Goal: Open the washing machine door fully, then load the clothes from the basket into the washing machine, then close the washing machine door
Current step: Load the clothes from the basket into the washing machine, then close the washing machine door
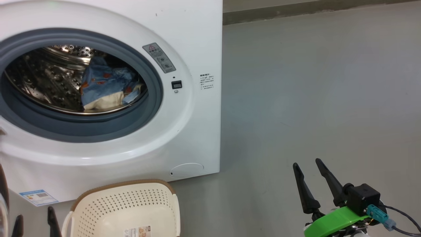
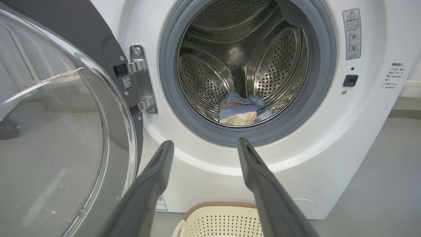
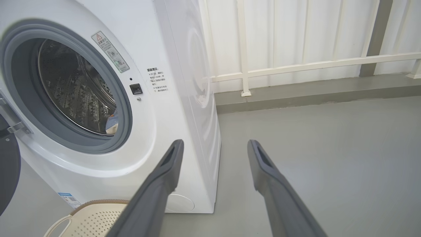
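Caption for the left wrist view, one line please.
Open left gripper faces the washing machine, door wide open, clothes lying in the drum, basket below.

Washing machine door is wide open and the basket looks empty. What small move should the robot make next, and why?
Probably swing the open left gripper toward the washing machine door to start pushing it shut: the clothes already lie in the drum, the basket is empty, and that door stands beside this gripper.

- My way into the mouth of the big white front-loading washing machine (image 1: 197, 131) is open.
- Glossy black round glass-bowled door (image 2: 49, 131) juts out left.
- Cream perforated plastic basket (image 1: 131, 204) stands below the mouth.
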Controlling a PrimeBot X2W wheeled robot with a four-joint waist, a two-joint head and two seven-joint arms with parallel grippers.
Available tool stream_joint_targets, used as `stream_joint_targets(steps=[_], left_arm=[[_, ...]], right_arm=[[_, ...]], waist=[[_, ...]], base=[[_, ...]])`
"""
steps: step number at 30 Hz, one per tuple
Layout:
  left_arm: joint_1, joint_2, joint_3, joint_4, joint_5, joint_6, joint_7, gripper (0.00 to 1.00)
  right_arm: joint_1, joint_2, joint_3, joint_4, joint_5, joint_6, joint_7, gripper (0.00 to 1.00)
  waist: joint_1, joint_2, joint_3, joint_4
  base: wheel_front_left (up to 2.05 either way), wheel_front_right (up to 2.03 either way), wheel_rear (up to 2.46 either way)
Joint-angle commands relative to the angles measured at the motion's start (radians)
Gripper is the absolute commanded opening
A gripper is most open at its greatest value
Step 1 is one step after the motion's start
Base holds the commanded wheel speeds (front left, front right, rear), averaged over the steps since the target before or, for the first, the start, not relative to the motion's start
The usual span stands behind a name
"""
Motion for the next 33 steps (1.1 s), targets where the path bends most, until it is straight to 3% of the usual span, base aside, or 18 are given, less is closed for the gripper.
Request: stream_joint_targets(steps=[1, 15, 33], left_arm=[[-0.011, 0.001, 0.047, -0.031, 0.02, -0.009, -0.005, 1.0], [0.026, -0.056, 0.083, -0.054, 0.099, -0.056, -0.005, 1.0], [0.032, -0.08, 0.081, -0.059, 0.119, -0.11, -0.005, 1.0]], right_arm=[[-0.006, 0.0, 0.033, -0.028, -0.017, 0.003, -0.005, 1.0], [0.005, 0.0, 0.038, -0.028, -0.025, 0.003, -0.005, 1.0], [0.004, 0.0, 0.034, -0.026, -0.022, 0.003, -0.005, 1.0]], waist=[[0.0, 0.0, -0.004, 0.004], [0.0, 0.0, -0.018, 0.011], [0.0, 0.0, -0.022, 0.011]], base=[[0.0, 0.0, 0.0], [0.0, 0.0, 0.0], [0.0, 0.0, 0.0]])
